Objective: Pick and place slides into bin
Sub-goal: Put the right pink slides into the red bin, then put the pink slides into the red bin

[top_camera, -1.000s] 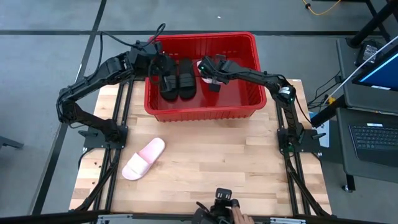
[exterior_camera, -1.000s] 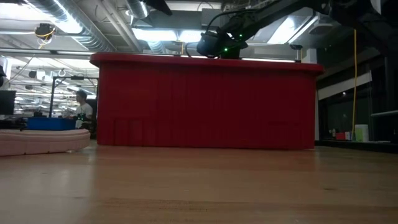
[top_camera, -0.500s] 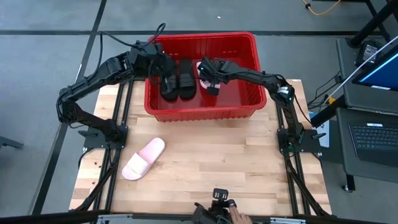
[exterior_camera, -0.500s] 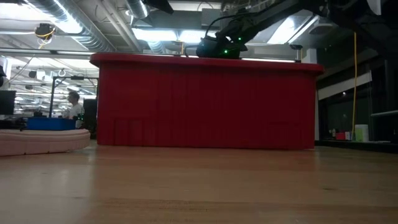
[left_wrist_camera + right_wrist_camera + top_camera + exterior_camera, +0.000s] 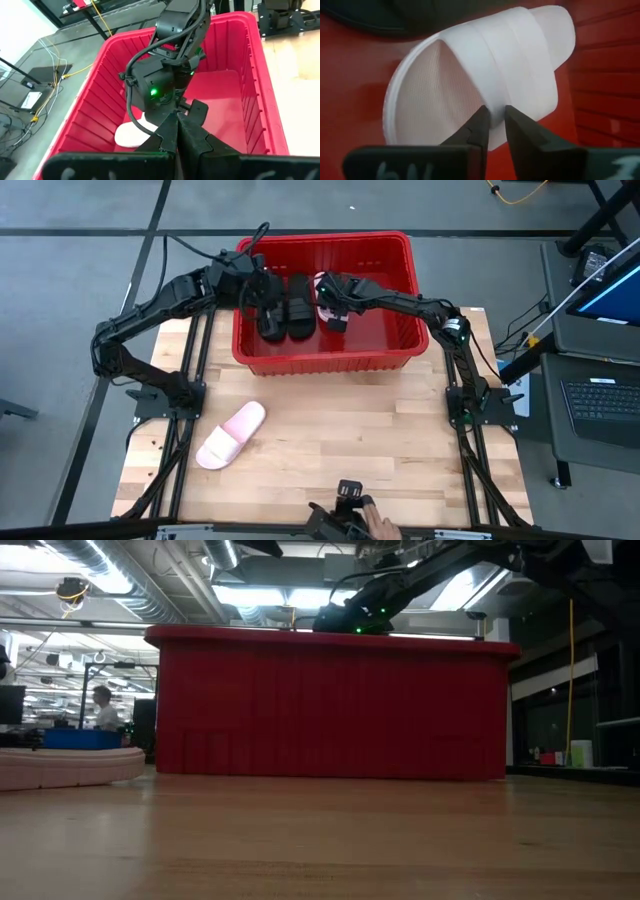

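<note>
The red bin (image 5: 400, 355) stands at the table's far side. Two black slides (image 5: 285, 305) lie in its left part. A pale pink slide (image 5: 485, 65) lies beside them on the bin's floor. My right gripper (image 5: 494, 122) reaches down into the bin. Its fingers stand a little apart, on either side of this slide's strap edge. My left gripper (image 5: 176, 130) hovers shut and empty over the black slides. A second pink slide (image 5: 230, 435) lies sole down on the table's near left. My right gripper has one finger (image 5: 479, 125) on each side of the pink slide's strap edge (image 5: 495, 107), coming slanting down from the right. I cannot tell whether the fingers touch the strap. The slide lies on the bin's floor.
The bin's tall ribbed wall (image 5: 330, 705) rises between the table's open wooden middle (image 5: 350, 430) and the slides inside. Both arms reach over its rim close to each other. A hand (image 5: 375, 525) shows at the near edge. A laptop (image 5: 600, 405) sits off to the right.
My right gripper has sunk a little deeper into the bin and shifted slightly toward the black slides, with the pink slide under it. My left gripper has stayed in place.
</note>
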